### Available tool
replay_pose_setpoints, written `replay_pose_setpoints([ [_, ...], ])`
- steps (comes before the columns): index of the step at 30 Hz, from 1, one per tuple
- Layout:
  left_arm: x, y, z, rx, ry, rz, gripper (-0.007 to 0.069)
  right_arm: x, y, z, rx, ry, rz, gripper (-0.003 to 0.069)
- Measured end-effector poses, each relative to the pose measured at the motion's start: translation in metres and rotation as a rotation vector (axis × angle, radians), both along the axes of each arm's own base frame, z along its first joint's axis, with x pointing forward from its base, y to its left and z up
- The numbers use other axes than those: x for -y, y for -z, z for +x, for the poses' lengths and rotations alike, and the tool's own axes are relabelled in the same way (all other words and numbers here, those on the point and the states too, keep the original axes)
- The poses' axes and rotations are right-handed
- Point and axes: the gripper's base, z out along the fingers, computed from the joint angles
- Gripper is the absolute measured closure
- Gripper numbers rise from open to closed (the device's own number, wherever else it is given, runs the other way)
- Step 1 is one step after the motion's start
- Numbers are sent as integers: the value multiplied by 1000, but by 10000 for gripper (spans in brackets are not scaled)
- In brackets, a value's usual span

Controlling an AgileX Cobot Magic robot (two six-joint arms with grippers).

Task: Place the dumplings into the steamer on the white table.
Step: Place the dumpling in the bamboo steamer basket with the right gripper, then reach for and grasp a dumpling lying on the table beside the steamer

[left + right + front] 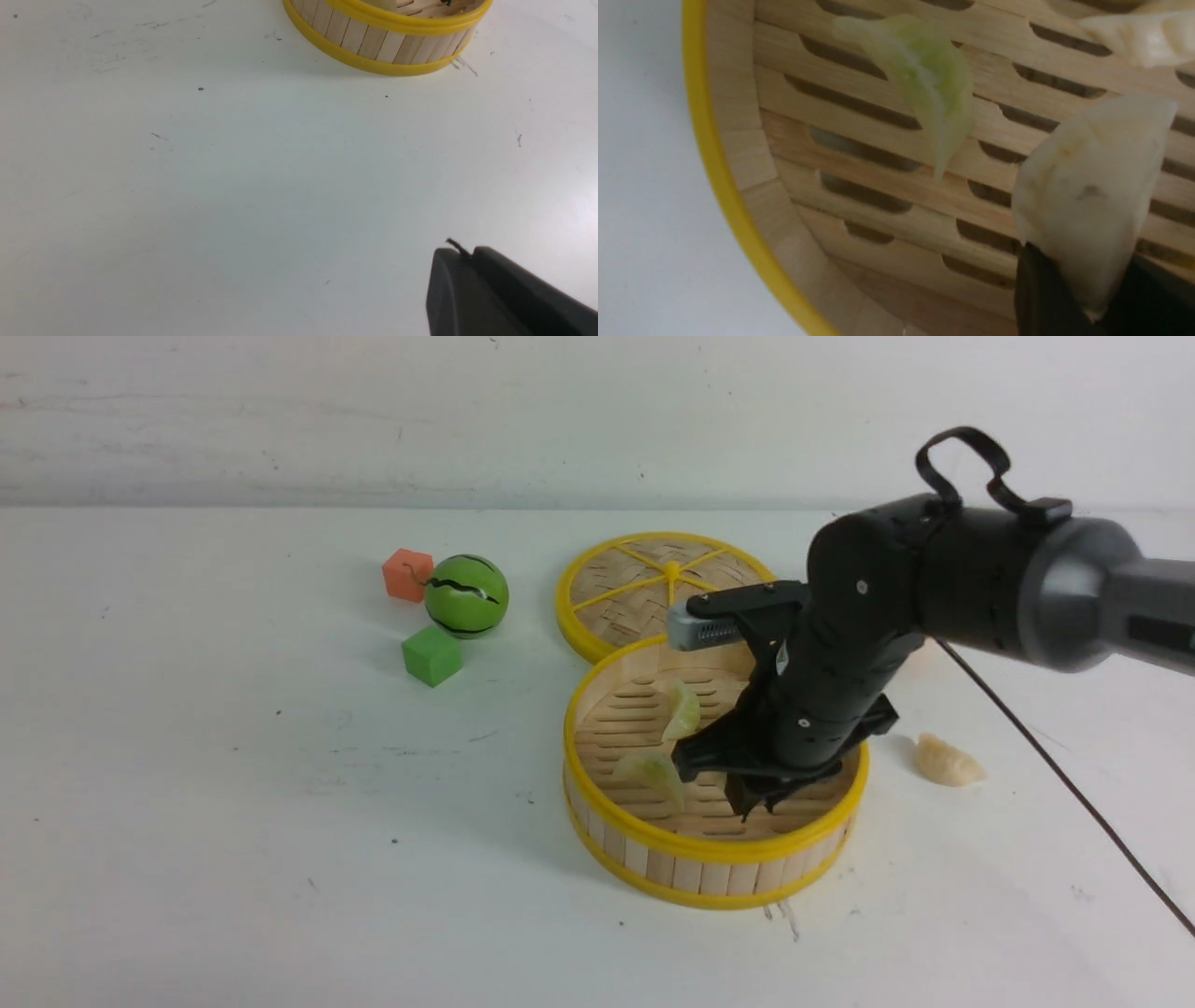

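The steamer (695, 873) stands on the white table (233, 803), right of centre. Two pale green dumplings (683, 709) (653, 770) lie on its slat floor. My right gripper (752, 803) reaches down inside the basket, shut on a cream dumpling (1092, 196) held just above the slats. The right wrist view also shows a green dumpling (929, 79) and another cream dumpling (1139, 37) in the steamer. One more cream dumpling (948, 761) lies on the table right of the basket. My left gripper (462, 254) is shut and empty, well above bare table, short of the steamer (387, 42).
The flat woven lid (635, 588) lies behind the steamer, touching it. A green striped ball (467, 595), an orange cube (408, 574) and a green cube (431, 655) sit at the back left. A thin dark cable (1064, 784) runs across the table at the right.
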Motion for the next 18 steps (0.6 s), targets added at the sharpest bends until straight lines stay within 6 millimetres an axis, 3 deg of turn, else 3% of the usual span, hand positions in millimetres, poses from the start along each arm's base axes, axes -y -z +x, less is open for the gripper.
replay_pose_setpoints([
  [5, 0, 0, 0, 5, 0, -2, 589, -1, 6, 4, 7, -1, -5, 473],
  [9, 0, -1, 1, 10, 0, -6, 588, -1, 1, 3, 8, -4, -5, 292],
  [14, 0, -1, 1, 11, -1, -6, 586, 12, -34, -6, 65, -48, -54, 146],
  [18, 0, -1, 1, 12, -1, -6, 586, 52, -72, -6, 149, 2, -110, 116],
])
